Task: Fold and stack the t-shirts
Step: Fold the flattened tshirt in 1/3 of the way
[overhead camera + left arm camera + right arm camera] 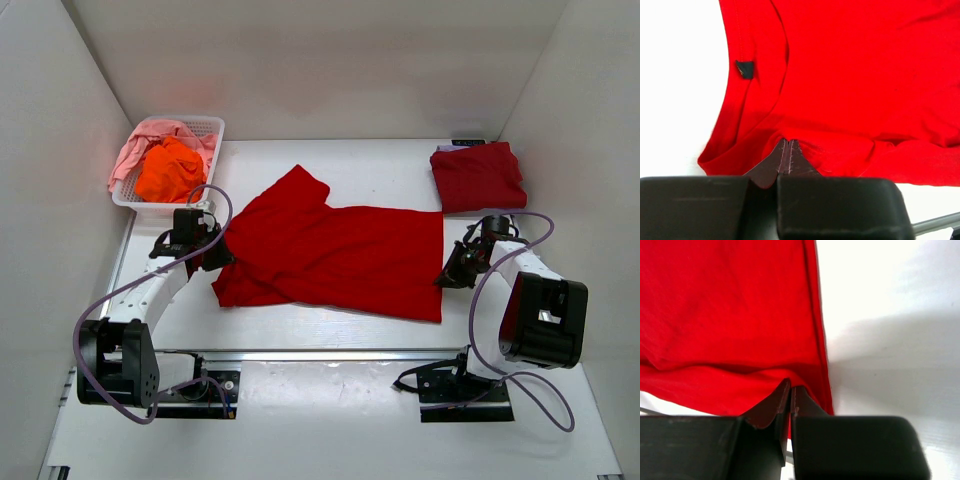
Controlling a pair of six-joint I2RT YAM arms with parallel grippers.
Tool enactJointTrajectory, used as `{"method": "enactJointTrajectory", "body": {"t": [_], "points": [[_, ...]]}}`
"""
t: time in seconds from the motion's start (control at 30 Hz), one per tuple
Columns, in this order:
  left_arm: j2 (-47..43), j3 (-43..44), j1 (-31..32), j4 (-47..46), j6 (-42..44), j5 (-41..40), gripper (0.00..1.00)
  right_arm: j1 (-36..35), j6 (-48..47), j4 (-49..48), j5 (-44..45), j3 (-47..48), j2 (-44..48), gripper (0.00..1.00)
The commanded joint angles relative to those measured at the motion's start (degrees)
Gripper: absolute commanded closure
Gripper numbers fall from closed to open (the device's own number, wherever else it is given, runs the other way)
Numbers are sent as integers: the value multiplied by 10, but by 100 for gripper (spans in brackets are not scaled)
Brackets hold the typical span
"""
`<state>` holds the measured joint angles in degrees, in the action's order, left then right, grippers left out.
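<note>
A red t-shirt (335, 252) lies spread across the middle of the table, one sleeve pointing to the back left. My left gripper (215, 255) is shut on its left edge near the collar; in the left wrist view the fingertips (788, 142) pinch the red cloth (850, 75) beside a dark neck label (744, 69). My right gripper (447, 275) is shut on the shirt's right hem; in the right wrist view the fingertips (790, 385) pinch the cloth (730, 310). A folded dark red t-shirt (477, 175) lies at the back right.
A white basket (208, 128) at the back left holds a crumpled orange shirt (170, 170) and a pink one (135, 150). White walls enclose the table on three sides. A metal rail (330, 355) runs along the near edge.
</note>
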<state>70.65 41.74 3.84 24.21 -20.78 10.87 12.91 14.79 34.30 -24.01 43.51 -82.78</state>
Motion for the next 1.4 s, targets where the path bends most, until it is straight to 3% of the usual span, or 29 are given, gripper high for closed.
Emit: {"method": "enactJointTrajectory", "body": {"t": [0.0, 0.07, 0.13, 0.2, 0.27, 0.33, 0.37, 0.43, 0.53, 0.63, 0.77, 0.8, 1.1, 1.37], "points": [[0, 9, 2, -22, 10, -22, 100, -2, -9, -25, 16, 24, -11, 100], [4, 7, 2, -22, 11, -25, 100, -1, -17, -25, 19, 25, -23, 100], [6, 3, -5, -21, 16, -24, 93, -1, -19, -30, 18, 26, -35, 100], [11, 4, -4, -25, 19, -16, 58, -2, -22, -44, 14, 28, -41, 90], [21, 13, -4, -28, 22, -13, 46, -2, -24, -43, 24, 37, -40, 70], [31, 33, -2, -19, 29, -7, 41, -15, -26, -45, 44, 46, -31, 64], [40, 49, -1, -8, 36, -3, 40, -26, -23, -41, 70, 52, -17, 54], [57, 68, 4, 15, 45, 11, 35, -48, -27, -22, 140, 70, 12, 43], [70, 78, 18, 51, 66, -3, 37, -79, -35, 5, 179, 81, 35, 39], [76, 76, 25, 71, 83, -18, 38, -81, -36, 16, 158, 79, 53, 47], [90, 79, 30, 100, 100, -30, 42, -92, -24, 34, 109, 69, 61, 93], [92, 81, 37, 110, 108, -43, 44, -102, -20, 31, 92, 62, 61, 100], [130, 77, 40, 136, 138, -108, 51, -160, -19, 23, 74, 14, 6, 100], [106, 77, 38, 153, 150, -108, 49, -130, -75, 33, 172, 48, -81, 100]]}}
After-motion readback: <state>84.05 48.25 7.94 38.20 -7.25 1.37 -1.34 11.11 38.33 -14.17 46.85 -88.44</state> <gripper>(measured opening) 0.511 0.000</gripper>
